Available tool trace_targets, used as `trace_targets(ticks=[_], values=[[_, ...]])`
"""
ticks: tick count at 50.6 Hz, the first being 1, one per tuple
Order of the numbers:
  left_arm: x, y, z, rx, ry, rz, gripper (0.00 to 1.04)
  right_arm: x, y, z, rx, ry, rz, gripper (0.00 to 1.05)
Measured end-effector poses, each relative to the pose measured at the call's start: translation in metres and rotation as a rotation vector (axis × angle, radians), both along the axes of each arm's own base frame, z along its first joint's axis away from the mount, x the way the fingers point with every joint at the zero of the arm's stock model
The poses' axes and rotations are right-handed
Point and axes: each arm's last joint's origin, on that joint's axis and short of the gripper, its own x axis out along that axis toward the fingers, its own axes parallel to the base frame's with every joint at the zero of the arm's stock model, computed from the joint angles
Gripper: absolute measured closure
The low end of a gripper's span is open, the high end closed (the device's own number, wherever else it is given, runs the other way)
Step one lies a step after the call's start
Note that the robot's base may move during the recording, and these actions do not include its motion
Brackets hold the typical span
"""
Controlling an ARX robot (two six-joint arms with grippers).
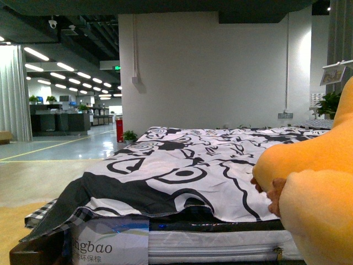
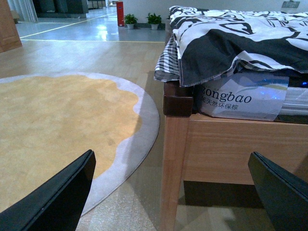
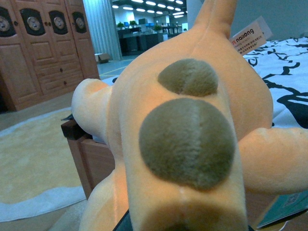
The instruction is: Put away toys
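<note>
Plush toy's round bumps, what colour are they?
Brownish-grey bumps on the plush toy, best in right wrist view.

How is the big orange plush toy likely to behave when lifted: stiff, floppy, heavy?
The plush toy looks plump and soft, so probably light for its bulk and squashy under grip. Its stubby limbs would likely flop. The fuzzy fabric seems unlikely to slip.

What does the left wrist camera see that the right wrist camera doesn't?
Only the left wrist view shows the left pincer, open with nothing in it, the mattress label and two potted plants far off. Only the right wrist view shows the orange plush toy filling the picture, its paper tag and a wooden wardrobe. Both show the yellow rug and the bed's black-and-white cover.
</note>
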Motion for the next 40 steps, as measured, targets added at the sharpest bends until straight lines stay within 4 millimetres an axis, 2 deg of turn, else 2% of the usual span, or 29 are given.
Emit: trace_targets(ticks=[11, 20, 40], values=[[0.000, 0.000, 0.000, 0.000, 0.000, 0.000, 0.06, 0.000, -0.004, -0.021, -0.031, 0.015, -0.048, 0.97], [0.000, 0.000, 0.000, 0.000, 0.000, 0.000, 0.06, -0.002, -0.011, -0.022, -0.033, 0.011, -0.092, 0.97], [0.000, 0.000, 0.000, 0.000, 0.000, 0.000, 0.06, -0.002, -0.011, -0.022, -0.030, 0.015, -0.096, 0.97]])
